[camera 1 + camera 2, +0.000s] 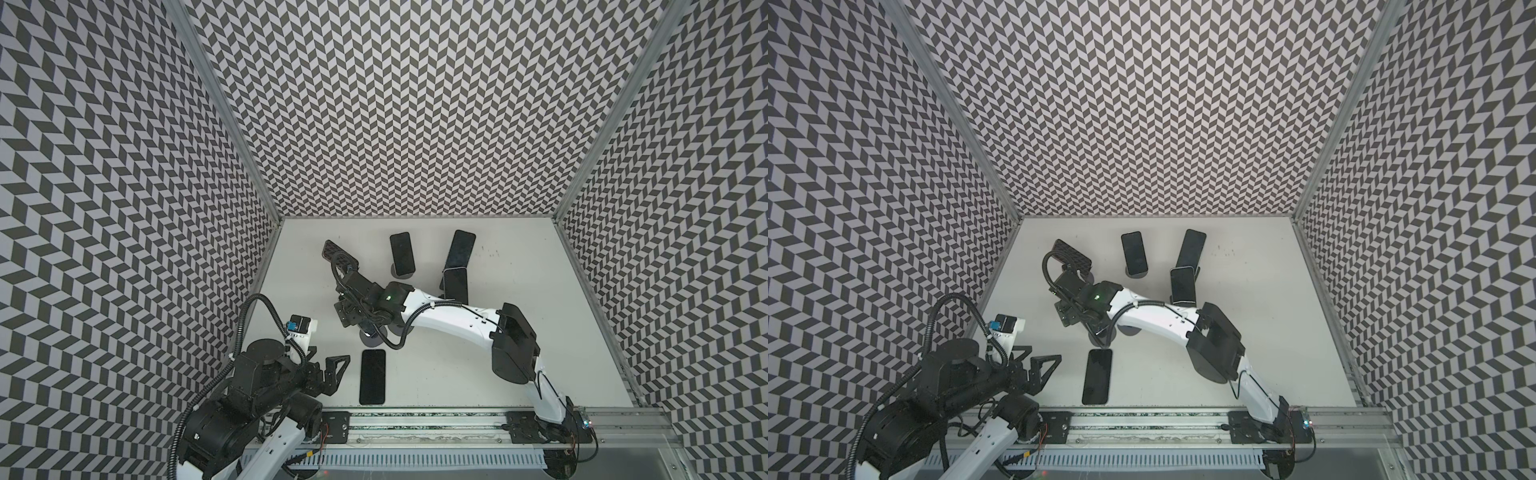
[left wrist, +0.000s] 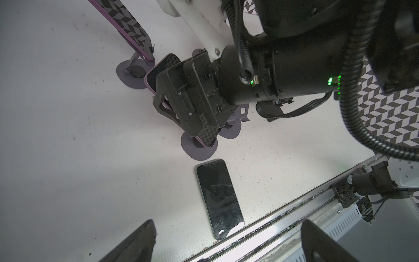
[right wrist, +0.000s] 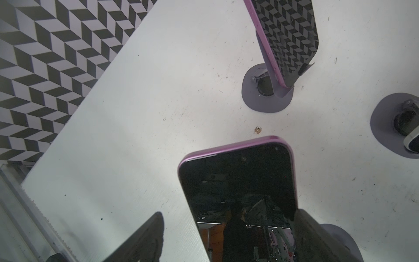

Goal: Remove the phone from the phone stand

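White table [image 1: 519, 340] inside chevron-patterned walls carries everything. The phone [image 3: 238, 192], purple-edged, leans in its phone stand [image 2: 197, 150], left of centre in the lower half of both top views. The right gripper [image 3: 229, 214] straddles it with jaws parted. In the right wrist view one finger lies against the phone's right edge and the other stands clear of the left edge, so nothing is clamped. Closing from here would likely shove the phone sideways before it is pinched, which could twist it in the cradle or tip the stand. Another stand [image 2: 233, 130] sits just beside this one, and a neighbouring phone [image 3: 288, 34] leans nearby, so a sideways pull risks a knock; straight up looks free. A flat phone [image 1: 372, 376] lies toward the frame's lower edge, with the left gripper [image 1: 1042, 355] beside it, wide open and empty.
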Robot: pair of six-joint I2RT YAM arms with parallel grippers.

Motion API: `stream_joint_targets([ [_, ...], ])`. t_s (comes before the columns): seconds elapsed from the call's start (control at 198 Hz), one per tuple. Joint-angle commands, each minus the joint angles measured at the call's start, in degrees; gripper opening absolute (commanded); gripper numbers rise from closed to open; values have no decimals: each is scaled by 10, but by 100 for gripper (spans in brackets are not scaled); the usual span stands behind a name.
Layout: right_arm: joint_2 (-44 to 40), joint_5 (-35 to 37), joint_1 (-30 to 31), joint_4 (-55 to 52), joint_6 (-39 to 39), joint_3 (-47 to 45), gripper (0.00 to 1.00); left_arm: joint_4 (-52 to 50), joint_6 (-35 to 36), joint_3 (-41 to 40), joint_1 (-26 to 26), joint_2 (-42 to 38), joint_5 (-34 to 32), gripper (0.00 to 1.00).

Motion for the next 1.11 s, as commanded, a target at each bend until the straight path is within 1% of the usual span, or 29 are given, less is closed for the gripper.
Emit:
stream_joint_targets([
  [0.0, 11, 3, 3, -1, 3, 21, 88, -7, -3, -3, -5, -5, -12, 100],
  [0.353, 2, 11, 4, -22, -2, 21, 89, -7, -7, -5, -8, -9, -18, 100],
  [0.494, 2, 3, 3, -32, 2, 19, 90, -7, -9, -6, -9, -9, -21, 100],
  [0.767, 7, 14, 3, -37, 12, 16, 94, -8, -11, -7, -9, -8, -23, 100],
  [0.847, 11, 9, 1, -37, 16, 17, 96, -9, -12, -6, -10, -9, -26, 100],
  [1.105, 19, -4, 0, -31, 17, 18, 96, -9, -13, -6, -12, -7, -26, 100],
])
